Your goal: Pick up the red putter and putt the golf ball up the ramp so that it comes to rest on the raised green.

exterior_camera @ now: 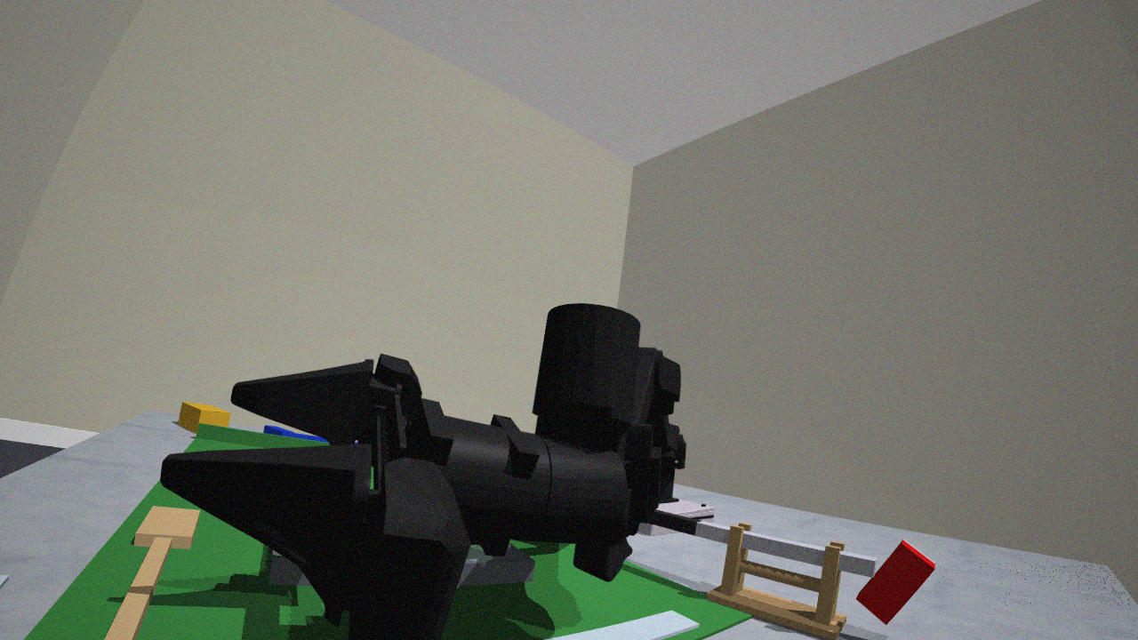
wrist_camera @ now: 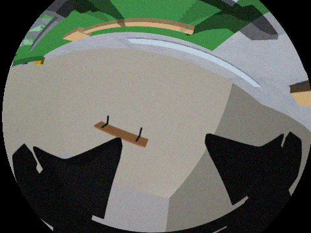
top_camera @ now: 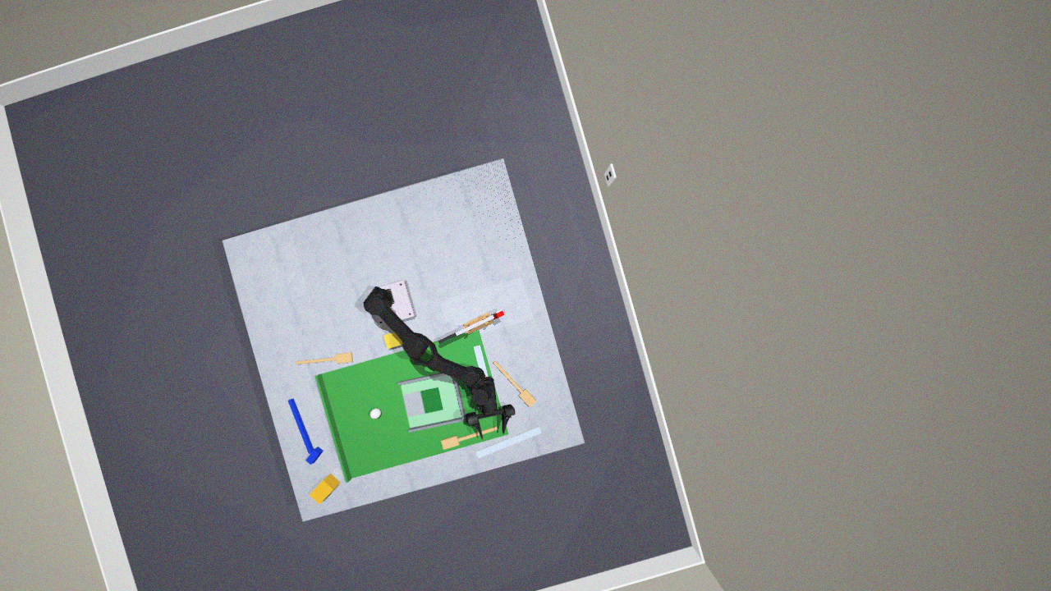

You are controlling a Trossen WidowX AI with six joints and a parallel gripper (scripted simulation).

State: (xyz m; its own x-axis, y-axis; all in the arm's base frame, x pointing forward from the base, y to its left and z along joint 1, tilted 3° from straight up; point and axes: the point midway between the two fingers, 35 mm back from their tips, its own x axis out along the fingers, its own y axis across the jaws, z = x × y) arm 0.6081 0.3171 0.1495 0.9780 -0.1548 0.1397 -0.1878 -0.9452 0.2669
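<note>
Grey table (top_camera: 308, 279) seen from above: gripper (top_camera: 488, 421) spread wide, holding nothing, beside the raised green (top_camera: 430, 400); golf ball (top_camera: 375, 414) waits left. Outside view: red putter (exterior_camera: 894, 580) propped on its rack (exterior_camera: 775, 577) far right, likely for easy grasping. Wrist view: fingers frame a wooden bar on the far wall.

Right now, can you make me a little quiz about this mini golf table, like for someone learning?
1. True or false: the gripper is holding the red putter.
2. Where is the golf ball? A) on the raised green B) on the flat green mat C) off the mat
3. What colour is the club lying beside the mat, on the ball's side?

Key:
1. False. The gripper is open with nothing between its fingers; the putter rests on a wooden stand.
2. B
3. Blue
</note>
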